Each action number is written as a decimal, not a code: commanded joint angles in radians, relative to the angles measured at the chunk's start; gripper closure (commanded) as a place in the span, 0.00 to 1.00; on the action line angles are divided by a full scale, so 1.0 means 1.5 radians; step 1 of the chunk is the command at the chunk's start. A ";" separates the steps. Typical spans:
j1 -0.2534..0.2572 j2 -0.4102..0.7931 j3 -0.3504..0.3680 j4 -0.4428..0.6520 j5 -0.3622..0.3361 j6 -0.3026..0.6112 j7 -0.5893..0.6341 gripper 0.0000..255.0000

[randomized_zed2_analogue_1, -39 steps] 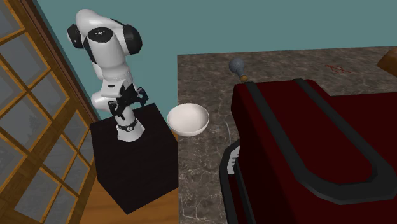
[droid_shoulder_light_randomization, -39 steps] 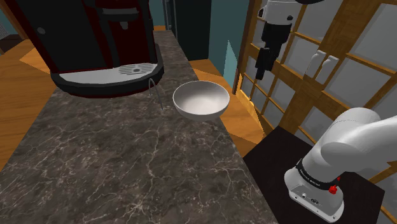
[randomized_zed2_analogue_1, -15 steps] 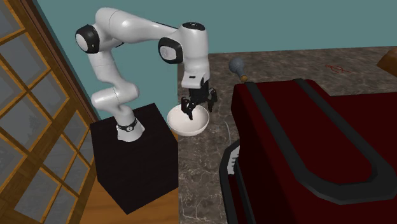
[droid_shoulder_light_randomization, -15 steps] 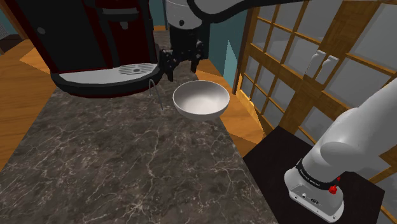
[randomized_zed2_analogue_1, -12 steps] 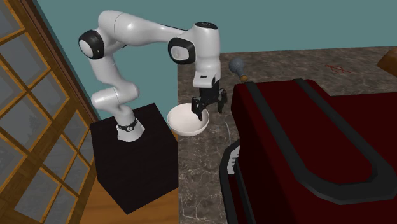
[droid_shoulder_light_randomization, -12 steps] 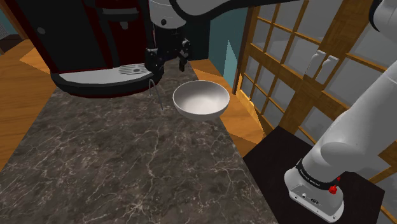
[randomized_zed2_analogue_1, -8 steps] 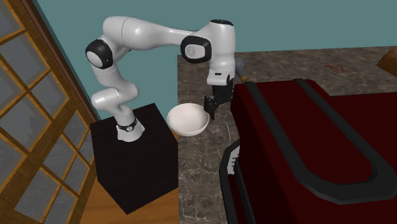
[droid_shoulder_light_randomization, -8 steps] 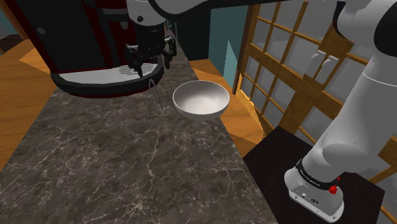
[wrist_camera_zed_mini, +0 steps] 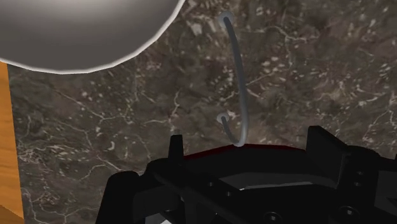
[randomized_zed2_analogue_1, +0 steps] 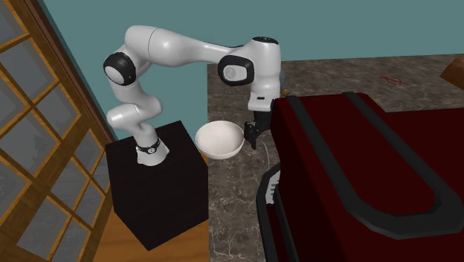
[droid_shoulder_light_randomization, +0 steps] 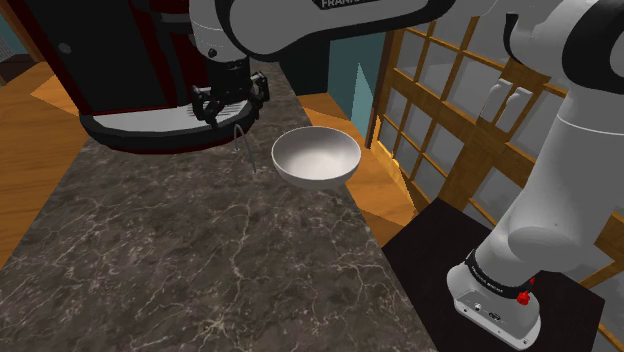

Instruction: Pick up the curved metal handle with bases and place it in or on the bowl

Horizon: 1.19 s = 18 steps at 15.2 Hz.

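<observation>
Risk: gripper spread, empty above the thin curved handle beside the dark red machine; I fear descent clips its base or misses the wire.

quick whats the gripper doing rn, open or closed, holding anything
Gripper: open, holding nothing. The curved handle sits ahead of the spread fingers, and they are not touching it.

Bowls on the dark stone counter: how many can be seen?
1. The white bowl sits at the edge of the counter on the shoulder view's right, beside the thin curved handle, near the dark red machine. That machine may hide others.
</observation>
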 commanded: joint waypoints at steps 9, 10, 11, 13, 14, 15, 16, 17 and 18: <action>-0.002 -0.001 -0.001 -0.014 0.000 0.013 0.000 1.00; -0.002 -0.001 -0.001 -0.014 0.000 0.013 0.000 1.00; -0.002 -0.001 -0.001 -0.014 0.000 0.013 0.000 1.00; -0.002 -0.001 -0.001 -0.014 0.000 0.013 0.000 1.00; -0.002 -0.001 -0.001 -0.014 0.000 0.013 0.000 1.00; -0.002 -0.001 -0.001 -0.014 0.000 0.013 0.000 1.00; -0.002 -0.001 -0.001 -0.014 0.000 0.013 0.000 1.00; -0.002 -0.001 -0.001 -0.014 0.000 0.013 0.000 1.00; -0.003 -0.001 -0.001 -0.014 0.000 0.013 0.000 1.00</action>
